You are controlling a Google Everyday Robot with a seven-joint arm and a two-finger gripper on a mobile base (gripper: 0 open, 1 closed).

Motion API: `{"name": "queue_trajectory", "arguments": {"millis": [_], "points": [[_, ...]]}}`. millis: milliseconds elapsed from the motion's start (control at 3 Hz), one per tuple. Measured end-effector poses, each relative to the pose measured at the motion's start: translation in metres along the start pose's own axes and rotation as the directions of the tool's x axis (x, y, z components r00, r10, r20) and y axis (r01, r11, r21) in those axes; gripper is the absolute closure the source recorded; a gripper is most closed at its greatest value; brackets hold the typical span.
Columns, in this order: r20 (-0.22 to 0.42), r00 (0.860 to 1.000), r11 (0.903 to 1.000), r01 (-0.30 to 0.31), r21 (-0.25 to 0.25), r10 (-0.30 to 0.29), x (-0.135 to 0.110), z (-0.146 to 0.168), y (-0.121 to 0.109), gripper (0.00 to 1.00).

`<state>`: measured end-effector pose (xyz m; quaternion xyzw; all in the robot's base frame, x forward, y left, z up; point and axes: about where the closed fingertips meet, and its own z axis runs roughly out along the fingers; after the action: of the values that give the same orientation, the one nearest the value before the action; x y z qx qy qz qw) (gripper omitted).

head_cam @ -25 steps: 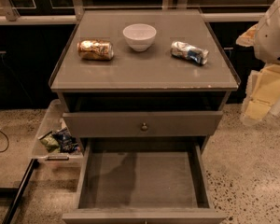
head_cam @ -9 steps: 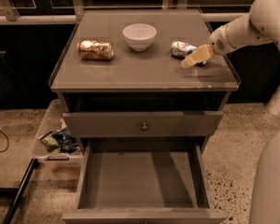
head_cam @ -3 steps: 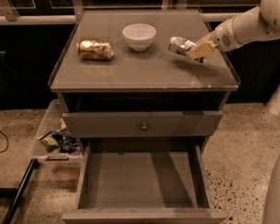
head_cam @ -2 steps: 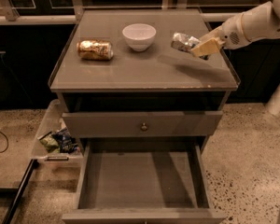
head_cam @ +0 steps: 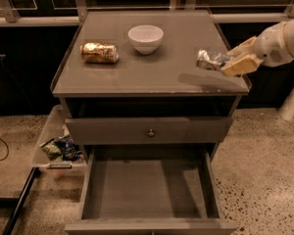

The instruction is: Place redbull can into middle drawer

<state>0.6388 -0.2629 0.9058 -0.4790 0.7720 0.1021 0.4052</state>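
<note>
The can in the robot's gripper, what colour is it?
Shiny silver, in the camera view. The gripper holds the redbull can above the cabinet top, near its right edge.

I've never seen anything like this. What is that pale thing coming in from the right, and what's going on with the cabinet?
That is a robot's arm. One camera looks down on a grey cabinet from the front. At the arm's tip, over the top's right edge, its hand grips a crumpled silver can just above the surface. A gold can on its side and a white bowl rest on the top. Below, a drawer stands open, where the can should go.
</note>
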Motion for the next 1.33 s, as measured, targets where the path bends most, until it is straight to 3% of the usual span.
{"name": "queue_trajectory", "arguments": {"millis": [333, 667, 1000, 1333], "points": [[-0.025, 0.998, 0.9987, 0.049, -0.016, -0.049, 0.021, -0.022, 0.034, 1.00], [-0.042, 0.997, 0.9968, 0.059, -0.054, -0.062, 0.050, -0.028, 0.070, 1.00], [-0.052, 0.999, 0.9943, -0.011, -0.106, 0.006, 0.090, -0.014, 0.102, 1.00], [-0.053, 0.999, 0.9943, -0.011, -0.106, 0.006, 0.090, -0.014, 0.102, 1.00]]}}
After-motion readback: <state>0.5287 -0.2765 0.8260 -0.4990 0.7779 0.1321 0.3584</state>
